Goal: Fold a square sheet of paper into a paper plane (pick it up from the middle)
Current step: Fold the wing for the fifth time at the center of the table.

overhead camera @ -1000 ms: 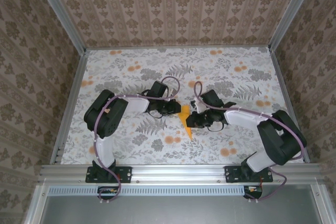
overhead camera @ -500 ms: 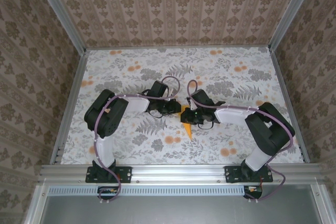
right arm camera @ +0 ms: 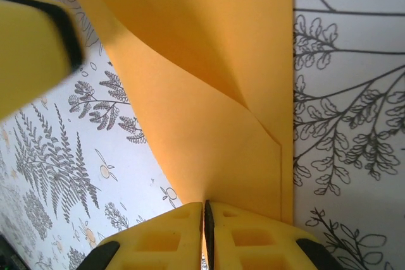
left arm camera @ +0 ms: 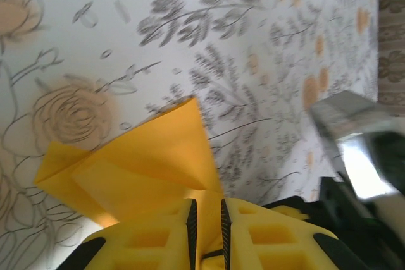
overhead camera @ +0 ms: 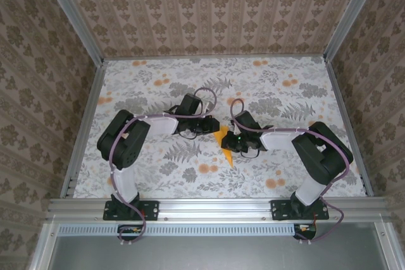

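Note:
The orange-yellow sheet of paper is folded into a pointed shape in the middle of the floral cloth, its tip toward the near edge. My left gripper is over its far left part. In the left wrist view the left gripper has its jaws a narrow slit apart with the paper lying beyond them. My right gripper meets the paper from the right. In the right wrist view the right gripper is slightly open at the edge of the curved, layered paper.
The floral cloth covers the table, framed by metal rails and patterned walls. The two grippers are almost touching. A left finger shows blurred in the right wrist view, and the right gripper's body in the left wrist view.
The right arm has swung left toward the paper and eased back a little. The left gripper has shifted slightly away from me, and more of the paper shows between the grippers.

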Controlling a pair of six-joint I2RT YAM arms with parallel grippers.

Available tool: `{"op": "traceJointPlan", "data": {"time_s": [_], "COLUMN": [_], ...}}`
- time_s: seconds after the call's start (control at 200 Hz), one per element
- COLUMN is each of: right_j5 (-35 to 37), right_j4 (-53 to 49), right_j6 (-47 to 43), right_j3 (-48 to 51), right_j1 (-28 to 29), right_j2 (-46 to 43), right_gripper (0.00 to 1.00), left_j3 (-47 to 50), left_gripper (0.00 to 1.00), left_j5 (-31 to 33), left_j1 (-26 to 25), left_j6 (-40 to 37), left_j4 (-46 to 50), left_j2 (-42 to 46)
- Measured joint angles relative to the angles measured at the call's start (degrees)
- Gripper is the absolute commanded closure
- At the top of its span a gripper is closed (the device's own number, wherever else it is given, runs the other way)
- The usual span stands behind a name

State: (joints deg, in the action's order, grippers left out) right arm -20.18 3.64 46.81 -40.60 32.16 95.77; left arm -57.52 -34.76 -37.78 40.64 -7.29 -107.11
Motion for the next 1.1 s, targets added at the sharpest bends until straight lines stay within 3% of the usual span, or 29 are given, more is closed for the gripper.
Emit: {"op": "traceJointPlan", "data": {"time_s": [0.575,1.095], "right_j5": [-3.0,-5.7], "right_j4": [2.5,2.3], "right_j6": [2.1,-3.0], "right_j3": [1.0,1.4], "right_j1": [-1.7,-2.9], "right_j2": [0.6,1.2], "right_gripper": [0.87,0.87], "left_j3": [3.1,-2.0], "left_gripper": [0.85,0.84], "left_j5": [0.1,0.3], "left_j1": [-2.6,-1.1], "left_j6": [0.0,-1.4], "left_j4": [-2.7,5.5], "left_j2": [-1.9,-4.7]}}
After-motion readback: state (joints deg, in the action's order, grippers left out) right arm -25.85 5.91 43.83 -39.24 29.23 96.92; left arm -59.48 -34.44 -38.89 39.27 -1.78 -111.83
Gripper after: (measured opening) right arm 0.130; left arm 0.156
